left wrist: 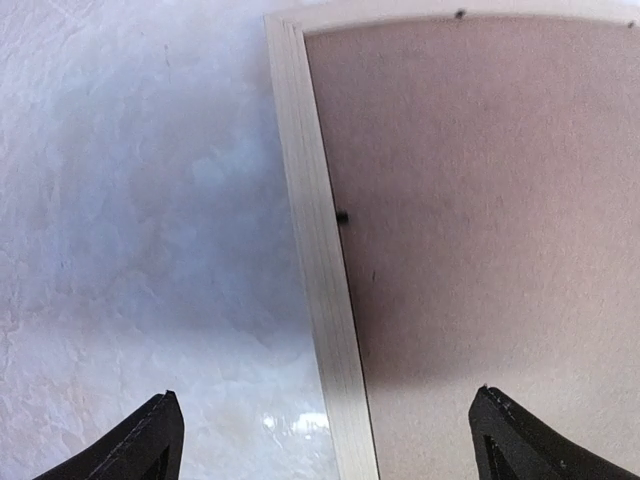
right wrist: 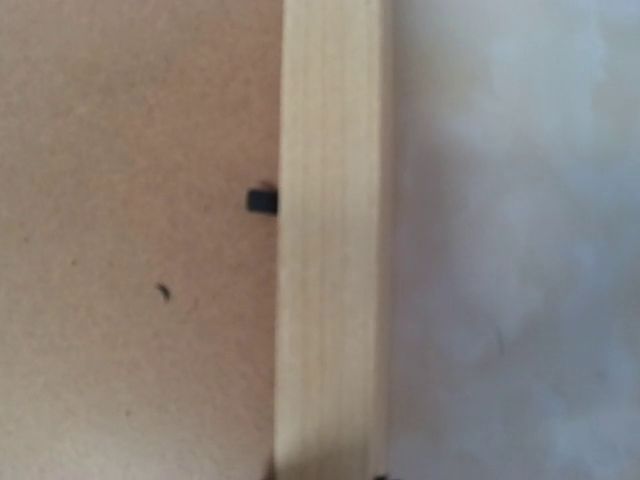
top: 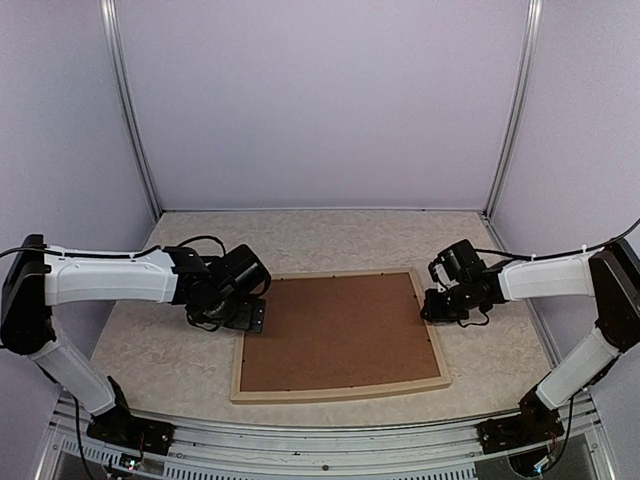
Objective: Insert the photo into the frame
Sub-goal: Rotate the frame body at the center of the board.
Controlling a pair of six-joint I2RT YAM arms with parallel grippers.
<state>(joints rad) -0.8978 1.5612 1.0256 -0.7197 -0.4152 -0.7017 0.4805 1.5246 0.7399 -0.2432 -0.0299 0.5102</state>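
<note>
The frame [top: 340,392] of pale wood lies flat on the table, and a brown backing board [top: 340,330] fills its opening. The photo is out of view. My left gripper [top: 250,318] hangs open over the frame's left rail [left wrist: 310,220], one finger [left wrist: 150,445] above the table and the other above the board [left wrist: 480,200]. My right gripper [top: 432,308] is at the right rail [right wrist: 330,250]. Its fingertips barely show, one on either side of that rail, shut on it.
Small black tabs [right wrist: 262,200] sit along the inner edge of the frame against the board [right wrist: 130,250]. The pale marbled tabletop [top: 160,340] surrounds the frame. White walls and metal posts [top: 135,120] enclose the back and sides.
</note>
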